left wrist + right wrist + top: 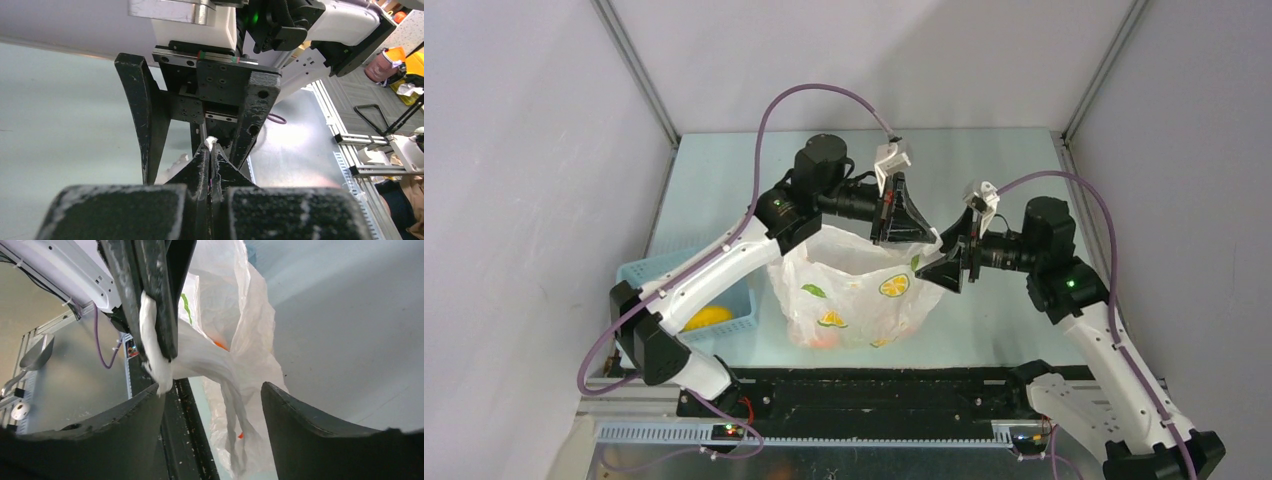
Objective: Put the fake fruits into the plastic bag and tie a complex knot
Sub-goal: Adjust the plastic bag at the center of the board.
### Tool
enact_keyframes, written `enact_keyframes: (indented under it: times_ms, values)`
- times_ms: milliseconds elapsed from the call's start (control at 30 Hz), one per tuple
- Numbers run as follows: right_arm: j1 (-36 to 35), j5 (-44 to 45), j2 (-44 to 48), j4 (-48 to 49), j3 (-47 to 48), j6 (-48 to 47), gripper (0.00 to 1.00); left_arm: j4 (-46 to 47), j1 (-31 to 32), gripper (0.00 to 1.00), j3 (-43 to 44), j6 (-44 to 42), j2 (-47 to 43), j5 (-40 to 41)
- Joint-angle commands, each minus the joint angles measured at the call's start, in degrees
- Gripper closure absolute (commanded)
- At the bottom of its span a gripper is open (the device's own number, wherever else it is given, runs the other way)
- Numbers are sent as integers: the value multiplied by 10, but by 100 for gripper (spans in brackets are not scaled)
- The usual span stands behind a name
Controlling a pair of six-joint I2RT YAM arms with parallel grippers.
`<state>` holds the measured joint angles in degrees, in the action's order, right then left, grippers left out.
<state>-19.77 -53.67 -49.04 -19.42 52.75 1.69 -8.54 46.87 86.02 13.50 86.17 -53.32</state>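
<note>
Nearest the bases: light blue slatted plastic basket [649,272] with one yellow plastic fruit [707,318] in it, so loading looks unfinished, or that one was skipped. Just beside it, the thin white translucent plastic bag with fruit-slice print [854,290] sits on the table. A round orange plastic fruit [824,340] shows through its base. Above the bag, left gripper [210,159] is clamped on a twisted white handle strip [200,352], holding it up off the neck. Right gripper [212,390] is spread wide, jaws straddling that strip without touching it, probably lined up to take it for the tie. No knot visible. Second handle, bag mouth and fruit count are hidden by folds and arms.
</note>
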Motion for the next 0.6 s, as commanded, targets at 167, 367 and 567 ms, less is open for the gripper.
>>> enact_keyframes:
  times_ms: [167,367,567]
  values:
    - [-5,50,52,17,11,-7,8,26,0,100,0,-4,-41,22]
    - [-27,114,87,120,-25,4,6,22,-1,100,2,-3,-41,14]
    - [-49,109,59,188,-49,15,13,13,-1,100,3,-7,-47,20]
